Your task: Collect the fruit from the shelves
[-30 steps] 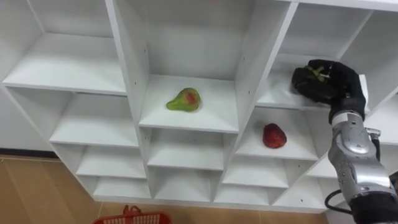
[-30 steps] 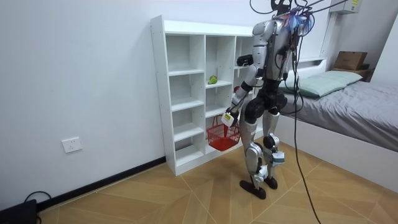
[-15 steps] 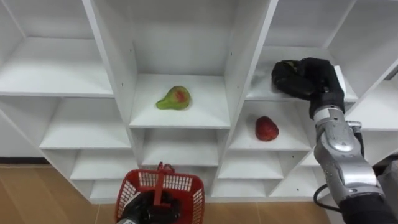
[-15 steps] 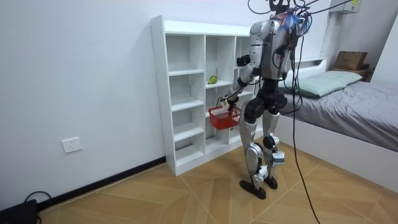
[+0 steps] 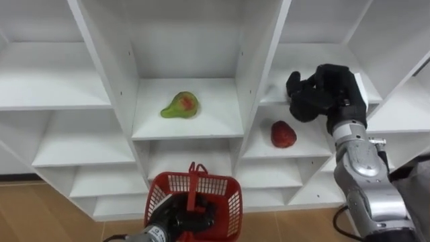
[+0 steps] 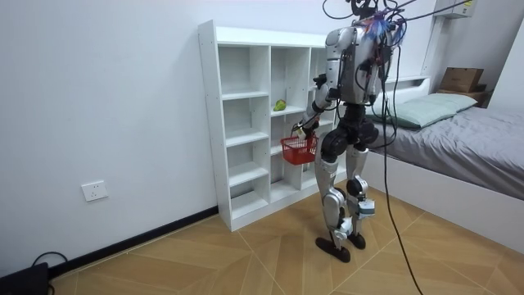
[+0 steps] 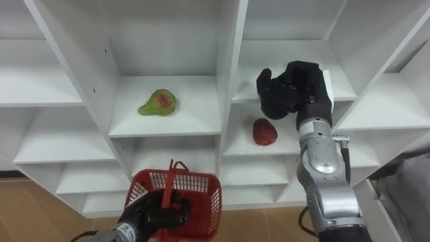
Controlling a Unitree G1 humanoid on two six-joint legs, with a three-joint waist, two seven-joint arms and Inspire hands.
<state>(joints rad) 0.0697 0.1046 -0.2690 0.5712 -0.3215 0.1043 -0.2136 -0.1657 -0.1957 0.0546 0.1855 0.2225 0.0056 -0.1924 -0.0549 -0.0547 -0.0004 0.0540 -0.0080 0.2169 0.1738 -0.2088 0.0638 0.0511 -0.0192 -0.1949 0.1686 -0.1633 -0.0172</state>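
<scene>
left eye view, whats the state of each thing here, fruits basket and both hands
pear: lying on its side on the middle shelf, untouched
red fruit: resting on the right column's shelf, untouched
red basket: upright, held up below the shelves
left hand: fingers curled round the red basket's handle
right hand: raised before the right column, above the red fruit, grasp unclear

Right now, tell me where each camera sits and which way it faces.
Left eye view: on the robot's head, looking down at the white closet, pear and red fruit; right hand raised at right, left hand holding the red basket below.
Right eye view: beside it on the head, same scene, same hands.
Room view: off in the room, facing the white closet; the whole robot stands before it.
Shared: white closet, pear and red basket show in all three.
</scene>
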